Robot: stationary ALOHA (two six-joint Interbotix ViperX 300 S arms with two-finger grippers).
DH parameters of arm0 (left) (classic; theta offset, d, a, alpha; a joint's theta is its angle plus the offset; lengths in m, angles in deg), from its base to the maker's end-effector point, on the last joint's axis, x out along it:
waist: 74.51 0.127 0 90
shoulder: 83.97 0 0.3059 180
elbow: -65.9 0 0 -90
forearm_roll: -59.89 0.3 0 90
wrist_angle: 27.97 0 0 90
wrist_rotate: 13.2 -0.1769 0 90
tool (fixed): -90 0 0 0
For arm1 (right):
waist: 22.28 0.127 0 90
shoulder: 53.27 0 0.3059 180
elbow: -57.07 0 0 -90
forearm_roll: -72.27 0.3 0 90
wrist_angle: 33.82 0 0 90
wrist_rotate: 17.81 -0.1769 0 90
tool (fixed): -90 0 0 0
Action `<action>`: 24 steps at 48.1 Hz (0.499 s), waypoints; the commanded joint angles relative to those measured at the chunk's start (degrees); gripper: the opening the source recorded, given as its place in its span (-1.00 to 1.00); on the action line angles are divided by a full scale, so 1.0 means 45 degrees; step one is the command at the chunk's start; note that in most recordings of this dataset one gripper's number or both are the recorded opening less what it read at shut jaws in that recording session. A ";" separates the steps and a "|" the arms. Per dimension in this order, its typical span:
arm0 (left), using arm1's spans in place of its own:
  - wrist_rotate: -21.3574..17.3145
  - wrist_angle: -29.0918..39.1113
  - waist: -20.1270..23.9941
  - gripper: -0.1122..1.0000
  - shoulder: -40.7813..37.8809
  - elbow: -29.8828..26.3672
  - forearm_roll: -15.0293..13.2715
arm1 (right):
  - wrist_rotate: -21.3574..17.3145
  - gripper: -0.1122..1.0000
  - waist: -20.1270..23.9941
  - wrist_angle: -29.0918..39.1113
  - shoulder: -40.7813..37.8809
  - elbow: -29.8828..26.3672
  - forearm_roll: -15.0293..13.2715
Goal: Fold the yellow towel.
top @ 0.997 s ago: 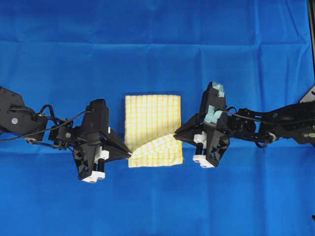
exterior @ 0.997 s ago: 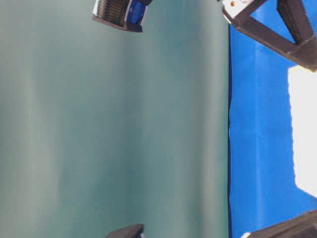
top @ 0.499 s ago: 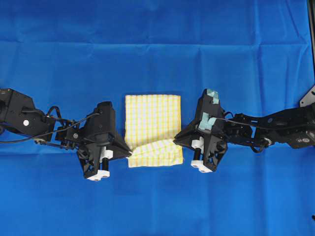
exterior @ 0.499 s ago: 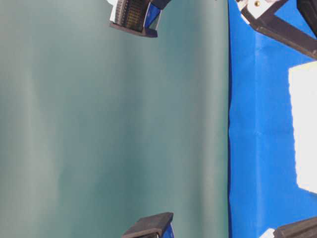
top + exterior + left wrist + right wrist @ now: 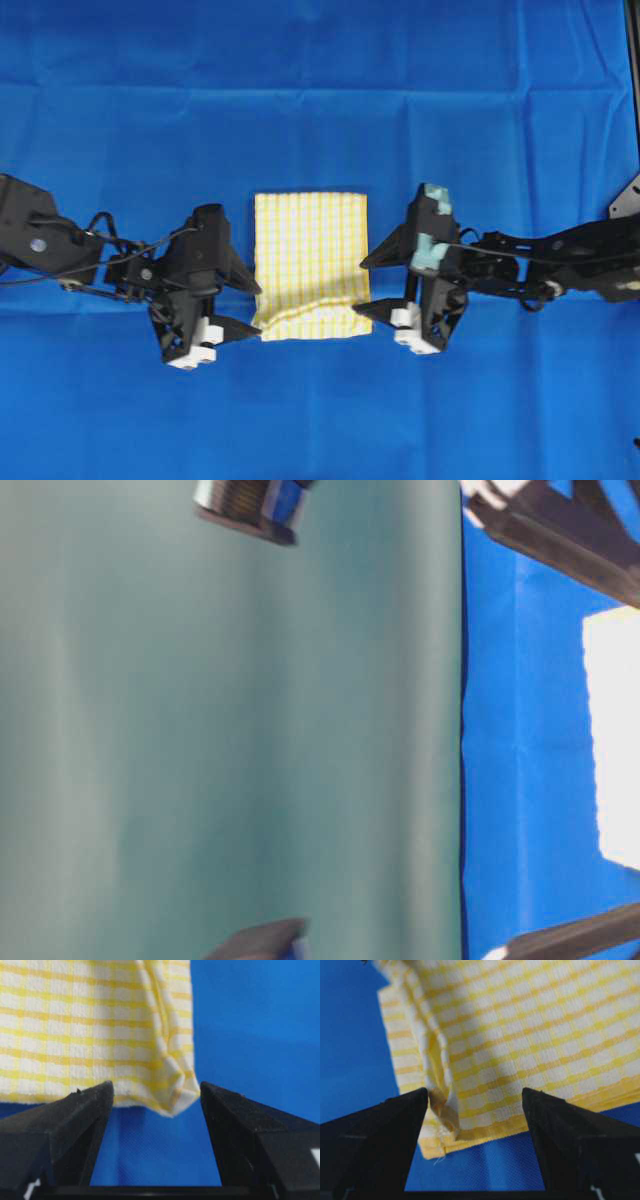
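Observation:
The yellow towel (image 5: 309, 264) lies folded into a small upright rectangle in the middle of the blue cloth, white with yellow checks, slightly rumpled along its near edge. My left gripper (image 5: 254, 308) stands open at the towel's near left corner, holding nothing; the left wrist view shows that corner of the towel (image 5: 100, 1035) lying just beyond the spread fingers (image 5: 85, 1110). My right gripper (image 5: 362, 283) is open at the near right corner, empty too. In the right wrist view the towel (image 5: 530, 1035) lies just beyond the wide-apart fingers (image 5: 550, 1115), with a raised crease at its left.
The blue cloth backdrop (image 5: 320, 90) covers the whole surface. The table-level view shows mostly a grey-green wall (image 5: 230, 730), with the blue cloth (image 5: 520, 780) and a washed-out patch of towel (image 5: 615, 740) at the right.
Both grippers were shut on the towel's near corners; both have now opened and let go. The lifted near flap still stands up in a slanting crease.

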 commanded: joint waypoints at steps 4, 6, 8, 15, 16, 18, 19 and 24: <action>-0.0039 0.0820 -0.0039 0.32 0.1836 0.0117 0.0078 | 0.0508 0.48 0.0059 -0.0098 0.1523 0.0391 -0.0195; -0.0078 0.0898 -0.0039 0.32 0.2227 0.0254 0.0098 | 0.0801 0.46 0.0059 -0.0117 0.2031 0.0586 -0.0195; -0.0176 0.0918 -0.0059 0.32 0.2637 0.0410 0.0098 | 0.1074 0.46 0.0059 -0.0117 0.2441 0.0762 -0.0195; -0.0840 0.0918 -0.0098 0.32 0.4160 0.1172 0.0098 | 0.2109 0.46 0.0059 -0.0117 0.3945 0.1406 -0.0156; -0.0938 0.0898 -0.0098 0.32 0.4395 0.1309 0.0098 | 0.2246 0.46 0.0059 -0.0117 0.4180 0.1504 -0.0156; -0.1133 0.0918 -0.0078 0.32 0.4863 0.1562 0.0098 | 0.2520 0.46 0.0039 -0.0098 0.4707 0.1738 -0.0156; -0.1211 0.0898 -0.0098 0.32 0.5117 0.1699 0.0098 | 0.2637 0.46 0.0039 -0.0098 0.4980 0.1855 -0.0156; -0.1602 0.0898 -0.0098 0.30 0.6582 0.2461 0.0098 | 0.3184 0.46 0.0039 -0.0039 0.6543 0.2578 -0.0156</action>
